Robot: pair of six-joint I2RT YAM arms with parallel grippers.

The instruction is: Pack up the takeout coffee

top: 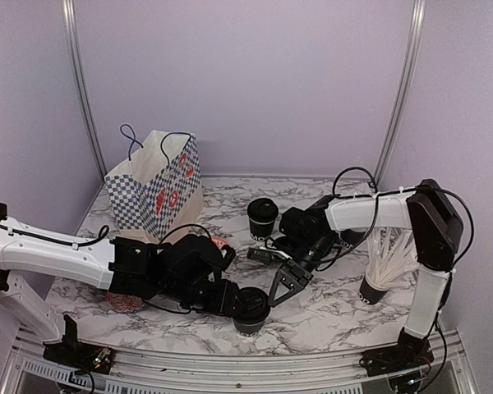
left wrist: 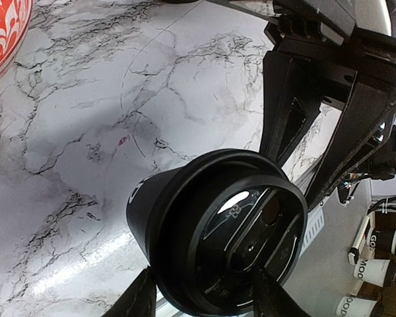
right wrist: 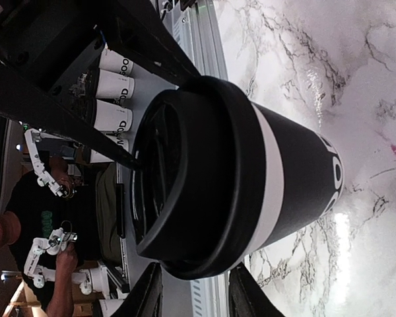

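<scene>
takeout coffee cup [top: 248, 322], lower centre, sits between the half-closed jaws of our left gripper [left wrist: 206, 298], grip unclear; we squeeze gently at the lid [top: 252, 301].

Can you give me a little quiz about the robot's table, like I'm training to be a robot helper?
1. True or false: the checkered paper bag is lying flat on its side.
2. Count: how many lidded black cups stand on the marble table in the overhead view?
3. Pick one: what sticks out of the open cup at the far right? A) white straws B) spoons C) flowers

Key: 1 false, it stands upright. 2 two. 3 A.
</scene>
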